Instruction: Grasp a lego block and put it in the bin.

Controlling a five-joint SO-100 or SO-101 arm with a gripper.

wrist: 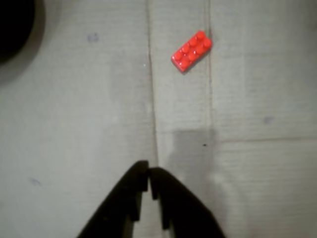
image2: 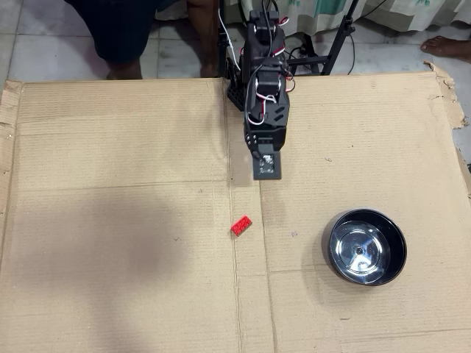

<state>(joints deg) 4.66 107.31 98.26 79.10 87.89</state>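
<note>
The lego block (wrist: 192,50) is a small red studded brick lying flat and askew on the cardboard, near the top of the wrist view. My gripper (wrist: 149,172) enters from the bottom edge, with its black fingers closed together and nothing between them, well short of the block. In the overhead view the block (image2: 241,225) lies just below and left of my arm (image2: 265,118), whose wrist hides the fingers. The bin (image2: 333,254), a black bowl with a shiny inside, stands to the right of the block. Its dark edge (wrist: 12,25) shows in the wrist view's top left corner.
A large cardboard sheet (image2: 110,243) covers the floor, with a crease running past the block. A person's legs (image2: 125,37) and tripod legs (image2: 335,44) stand beyond the far edge, behind the arm's base.
</note>
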